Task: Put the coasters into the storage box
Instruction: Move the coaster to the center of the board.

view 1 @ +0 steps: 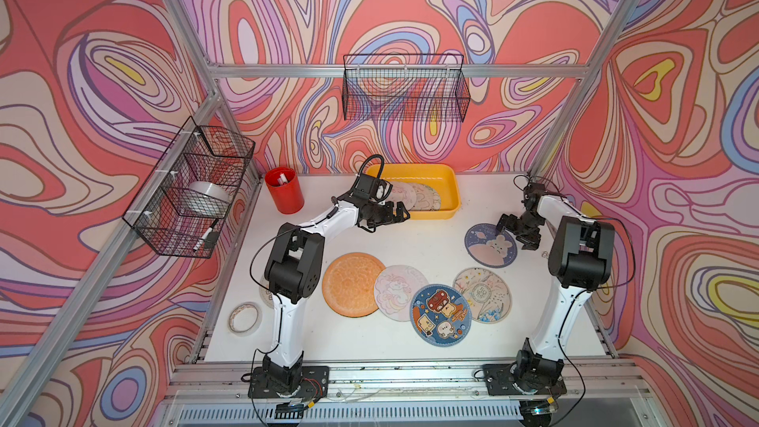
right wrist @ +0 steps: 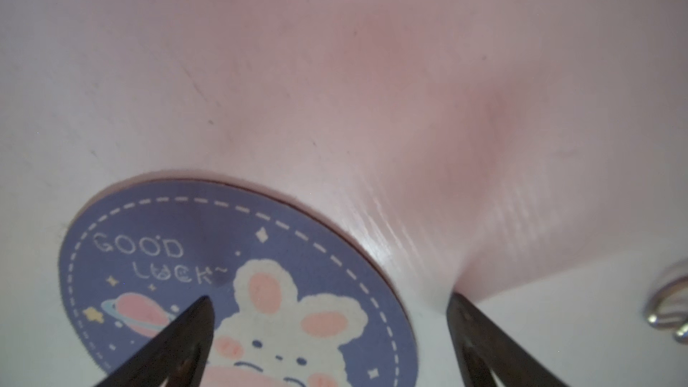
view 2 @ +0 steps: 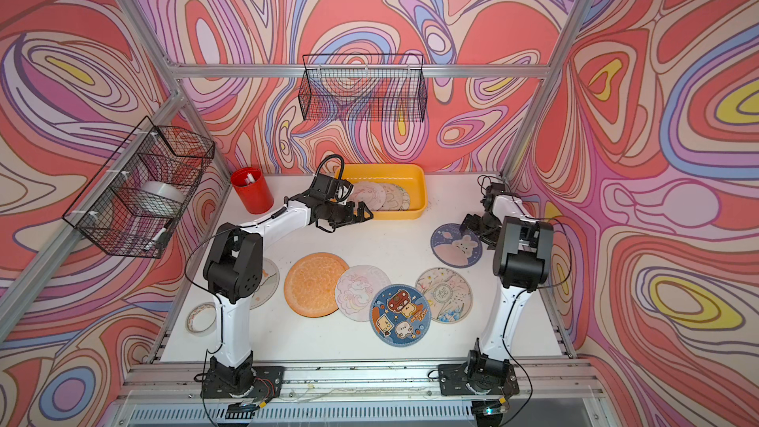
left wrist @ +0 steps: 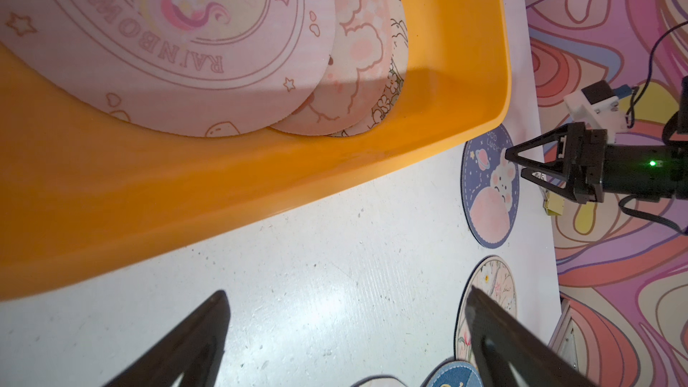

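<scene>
while both pairs of fingers stand spread wide with nothing between them, the right gripper (right wrist: 329, 301) hangs low at the edge of the blue rabbit coaster (right wrist: 167, 225), one finger over the print and its mate over the bare white table (view 1: 410, 236); whether a tip touches, i cannot tell. the left gripper (view 1: 400, 213) is empty too, hovering over the table just beside the near wall of the yellow storage box (view 1: 451, 182). inside that box three pale coasters (left wrist: 167, 31) lie overlapped, slanting against its floor. the rabbit coaster sits flat, apart from the box, toward the right arm. nearer the front, an orange coaster (view 1: 353, 284), a unicorn coaster (view 1: 396, 291), a blue cartoon coaster (view 1: 440, 315) and a pale floral coaster (view 1: 482, 295) lie in an overlapping row. one more pale coaster (view 2: 269, 281) peeks from behind the left arm. a red cup (view 1: 284, 191) stands left of the box, a tape ring (view 1: 245, 318) near the front left.
</scene>
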Controlling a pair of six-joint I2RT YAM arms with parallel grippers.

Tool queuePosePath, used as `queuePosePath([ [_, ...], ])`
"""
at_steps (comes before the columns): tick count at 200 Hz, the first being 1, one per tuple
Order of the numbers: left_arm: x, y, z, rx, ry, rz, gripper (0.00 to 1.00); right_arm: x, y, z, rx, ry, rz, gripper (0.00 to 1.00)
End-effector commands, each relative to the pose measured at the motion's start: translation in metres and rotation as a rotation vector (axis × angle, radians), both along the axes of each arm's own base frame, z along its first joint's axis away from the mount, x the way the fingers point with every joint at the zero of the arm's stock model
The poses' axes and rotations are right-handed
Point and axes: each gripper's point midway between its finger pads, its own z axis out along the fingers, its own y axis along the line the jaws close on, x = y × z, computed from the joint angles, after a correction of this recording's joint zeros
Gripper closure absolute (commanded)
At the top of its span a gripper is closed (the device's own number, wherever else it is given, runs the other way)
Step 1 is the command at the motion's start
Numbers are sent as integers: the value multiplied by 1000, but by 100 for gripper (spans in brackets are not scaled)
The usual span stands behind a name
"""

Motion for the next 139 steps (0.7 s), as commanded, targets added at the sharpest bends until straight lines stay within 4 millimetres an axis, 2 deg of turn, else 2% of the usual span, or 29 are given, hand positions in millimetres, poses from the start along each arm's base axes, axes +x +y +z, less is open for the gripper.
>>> queuePosePath([
  [1,-3,0,15,0,-29,1,0,17,-8,-9,-39,-34,49,2],
  [36,-4,1,14,2,-31,3,0,22,9,-12,46,-74,97,2],
  [84,-5,1,12,0,-30,0,0,9,42,-9,197,-101,117,2],
  [102,-3,0,13,-4,-33,-1,0,6,52,-10,214,-98,133,2],
  [139,-3,-1,10,-4,-27,-5,0,13,74,-6,233,-115,160,2],
])
